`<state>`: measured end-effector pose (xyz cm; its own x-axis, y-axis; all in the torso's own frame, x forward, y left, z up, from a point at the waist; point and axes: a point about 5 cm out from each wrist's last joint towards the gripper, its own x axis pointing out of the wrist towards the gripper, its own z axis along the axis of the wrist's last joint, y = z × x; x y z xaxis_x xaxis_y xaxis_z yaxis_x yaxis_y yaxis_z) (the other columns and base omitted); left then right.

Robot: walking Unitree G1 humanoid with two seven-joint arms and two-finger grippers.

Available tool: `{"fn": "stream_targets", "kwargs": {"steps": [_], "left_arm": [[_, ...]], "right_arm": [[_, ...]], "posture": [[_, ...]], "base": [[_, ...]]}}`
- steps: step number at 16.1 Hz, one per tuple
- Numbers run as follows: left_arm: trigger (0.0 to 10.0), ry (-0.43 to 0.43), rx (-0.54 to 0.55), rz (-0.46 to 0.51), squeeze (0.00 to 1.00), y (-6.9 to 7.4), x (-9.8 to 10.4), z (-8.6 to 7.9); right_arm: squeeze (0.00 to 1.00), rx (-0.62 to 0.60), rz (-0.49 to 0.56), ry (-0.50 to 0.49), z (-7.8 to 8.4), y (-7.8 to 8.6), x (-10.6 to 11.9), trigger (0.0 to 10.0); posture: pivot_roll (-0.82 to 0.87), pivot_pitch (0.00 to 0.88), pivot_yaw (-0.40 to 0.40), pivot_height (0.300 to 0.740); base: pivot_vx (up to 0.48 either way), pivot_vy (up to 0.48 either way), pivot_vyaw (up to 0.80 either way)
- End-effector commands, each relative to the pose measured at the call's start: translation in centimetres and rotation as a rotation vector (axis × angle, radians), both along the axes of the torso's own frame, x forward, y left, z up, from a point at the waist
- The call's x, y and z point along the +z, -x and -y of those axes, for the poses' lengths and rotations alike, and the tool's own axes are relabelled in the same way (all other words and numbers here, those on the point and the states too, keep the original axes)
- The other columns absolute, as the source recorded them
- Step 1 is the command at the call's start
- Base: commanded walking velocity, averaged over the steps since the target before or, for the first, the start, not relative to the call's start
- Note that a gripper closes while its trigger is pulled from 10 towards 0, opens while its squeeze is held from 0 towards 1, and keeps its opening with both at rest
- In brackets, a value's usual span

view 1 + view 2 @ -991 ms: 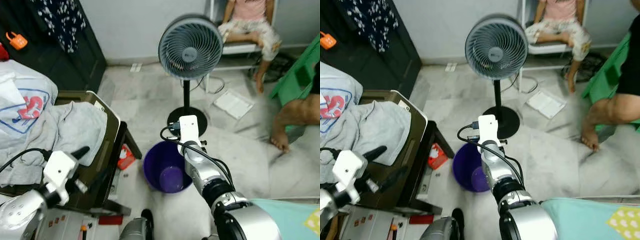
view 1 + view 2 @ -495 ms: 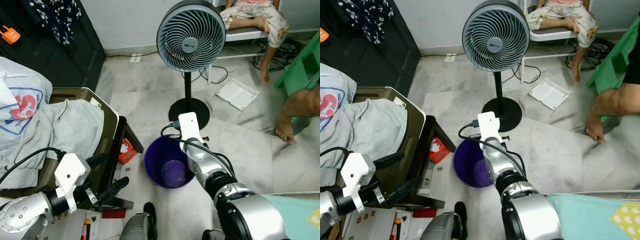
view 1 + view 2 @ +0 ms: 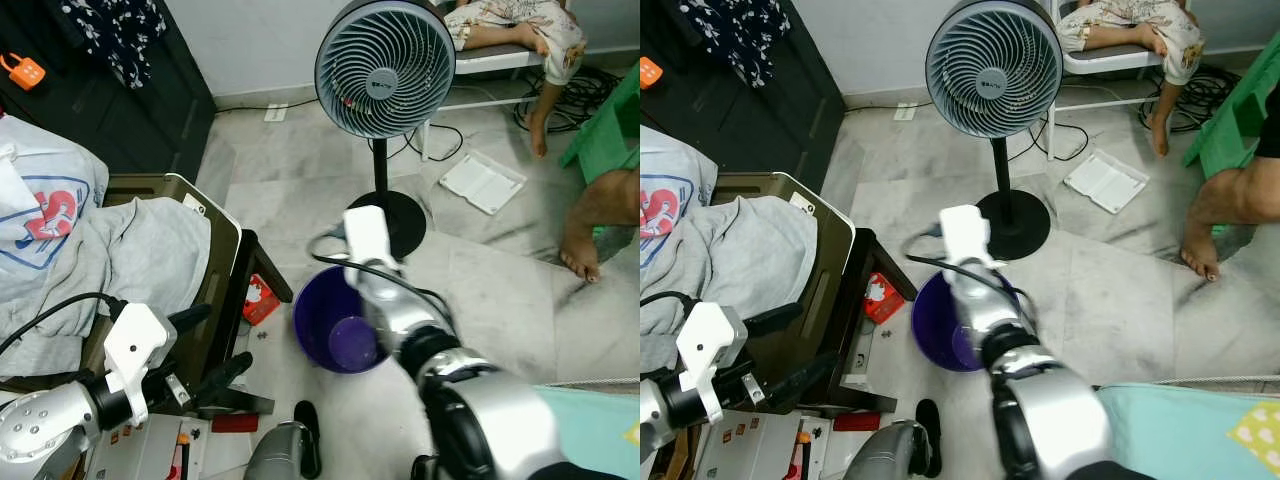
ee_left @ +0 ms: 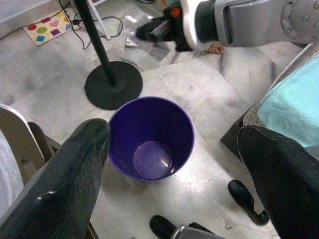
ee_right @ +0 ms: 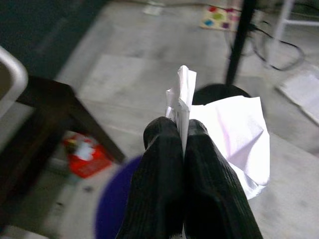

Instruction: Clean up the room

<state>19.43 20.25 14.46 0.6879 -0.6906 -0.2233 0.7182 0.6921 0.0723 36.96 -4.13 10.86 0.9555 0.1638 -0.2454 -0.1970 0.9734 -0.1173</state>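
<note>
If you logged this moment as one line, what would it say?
right hand: shut on crumpled white paper | place: above purple bin | left hand: open, empty, beside chair | bin: no paper inside yet

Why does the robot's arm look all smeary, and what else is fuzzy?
In the left eye view the right arm is smeared by motion blur above the sharp purple bin. In the right wrist view the floor is blurred, while the white paper between the fingers stays clear.
</note>
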Motion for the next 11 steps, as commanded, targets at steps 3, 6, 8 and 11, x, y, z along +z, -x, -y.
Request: {"fn": "stream_targets", "kwargs": {"steps": [3,6,8,11], "left_arm": [[10.0,-0.034,0.021,-0.01,0.0,0.1,0.1,-0.8],[10.0,-0.033,0.02,-0.009,0.0,-0.1,0.1,-0.7],[10.0,-0.029,0.02,-0.008,0.0,-0.2,0.1,-0.5],[10.0,-0.026,0.024,-0.008,0.0,-0.1,0.0,-0.5]], "right_arm": [[0.0,0.05,-0.004,-0.04,-2.2,0.5,0.3,10.0],[0.0,0.067,-0.006,-0.055,-2.7,0.7,0.3,10.0],[0.44,0.085,-0.002,-0.083,-2.8,0.8,0.3,10.0],[1.0,0.077,0.009,-0.076,-2.7,0.6,0.5,10.0]], "posture": [[0.28,0.304,0.218,0.74],[0.27,0.303,0.214,0.74],[0.27,0.302,0.212,0.74],[0.27,0.301,0.21,0.74]], "base": [[0.0,0.0,0.0],[0.0,0.0,0.0],[0.0,0.0,0.0],[0.0,0.0,0.0]]}}
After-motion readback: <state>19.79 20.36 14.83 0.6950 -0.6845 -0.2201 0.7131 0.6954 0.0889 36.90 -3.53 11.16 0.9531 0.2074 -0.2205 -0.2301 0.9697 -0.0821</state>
